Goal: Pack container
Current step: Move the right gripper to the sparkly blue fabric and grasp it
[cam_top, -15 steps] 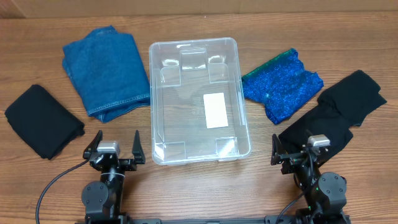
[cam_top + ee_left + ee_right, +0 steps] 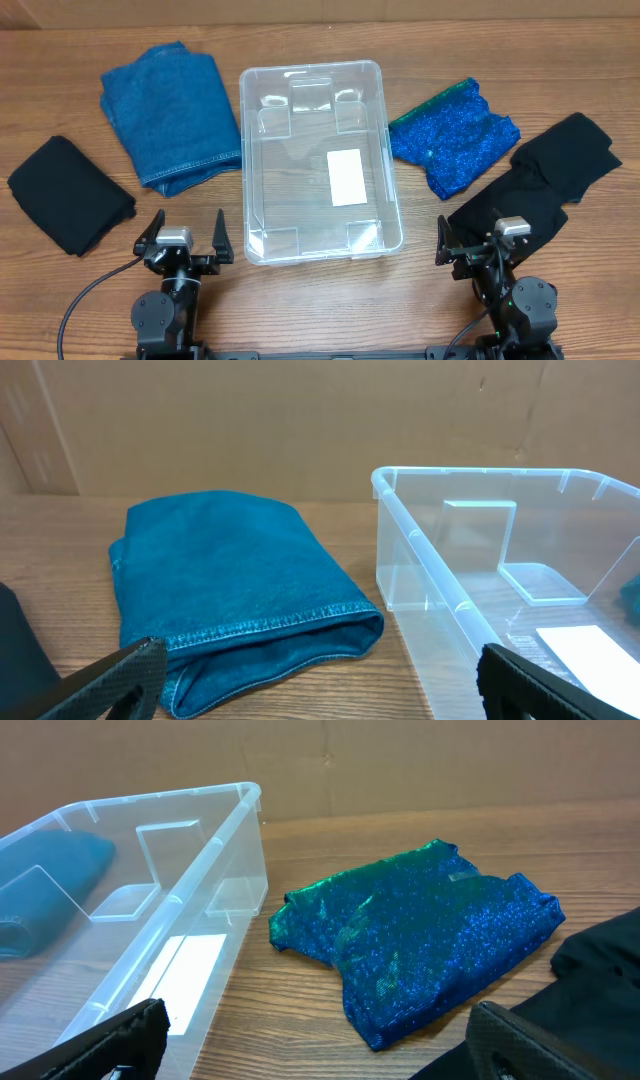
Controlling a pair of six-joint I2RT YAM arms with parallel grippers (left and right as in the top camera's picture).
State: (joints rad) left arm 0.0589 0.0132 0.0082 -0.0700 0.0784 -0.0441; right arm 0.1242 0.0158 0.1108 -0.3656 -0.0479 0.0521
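The clear plastic container [image 2: 378, 160] sits empty in the table's middle, a white label [image 2: 345, 177] on its bottom. It also shows in the left wrist view [image 2: 440, 575] and the right wrist view [image 2: 215, 850]. A folded blue denim cloth [image 2: 170, 112] lies left of it, also in the left wrist view [image 2: 230, 580]. A sparkly blue cloth [image 2: 455, 145] lies right of it, also in the right wrist view [image 2: 420, 935]. My left gripper [image 2: 187, 240] is open and empty near the front edge. My right gripper [image 2: 480, 240] is open and empty, over a black cloth's edge.
A black folded cloth [image 2: 68, 192] lies at the far left. A larger black cloth [image 2: 545, 180] lies at the right, reaching the right arm. Cardboard [image 2: 300, 420] stands behind the table.
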